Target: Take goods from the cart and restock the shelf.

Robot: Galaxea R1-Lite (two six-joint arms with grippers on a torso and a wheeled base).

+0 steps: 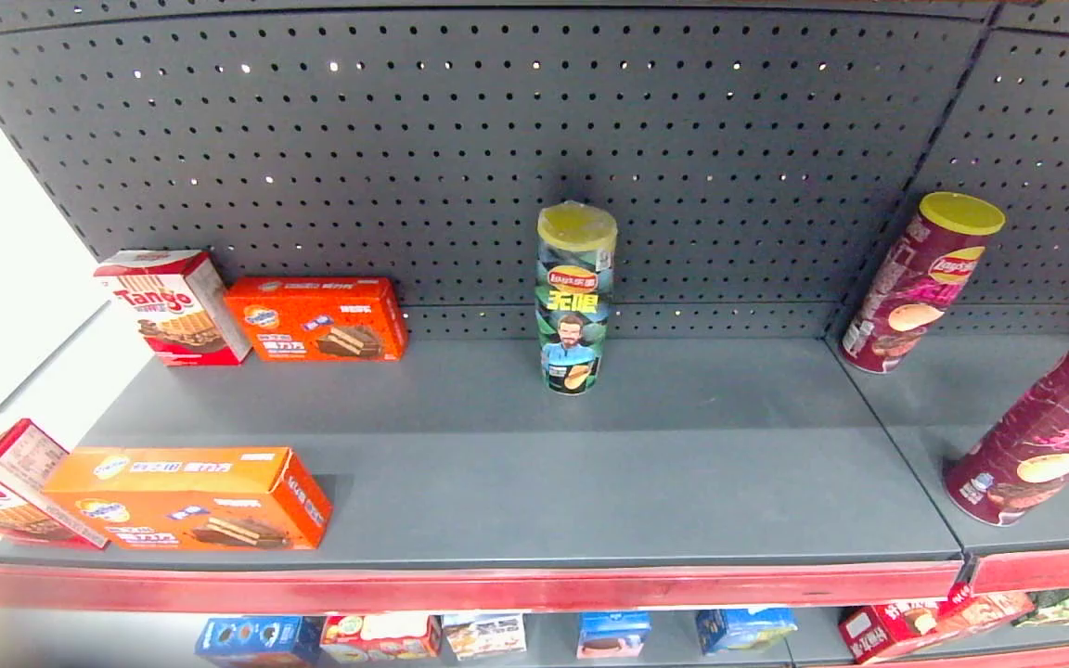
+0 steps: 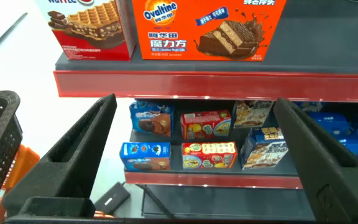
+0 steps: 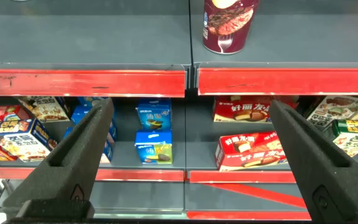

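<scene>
chip can (image 1: 576, 297) centre-rear on shelf (image 1: 637, 482), boxes (image 1: 186, 496) front & rear L, two cans (image 1: 924, 283) in R bay

Black plastic left gripper (image 2: 194, 102): two long wedge-shaped fingers (image 2: 73, 158) spread wide, one on each side, tips pointing to the far side. Both fingers sit level with each other and taper from a thick near base to a narrow far tip. The wrist is held roughly horizontal.

Black plastic right gripper (image 3: 191, 104): same two-finger build. Its fingers (image 3: 319, 168) are likewise spread wide and level, tips pointing far. Wrist also roughly horizontal, facing straight ahead.
</scene>
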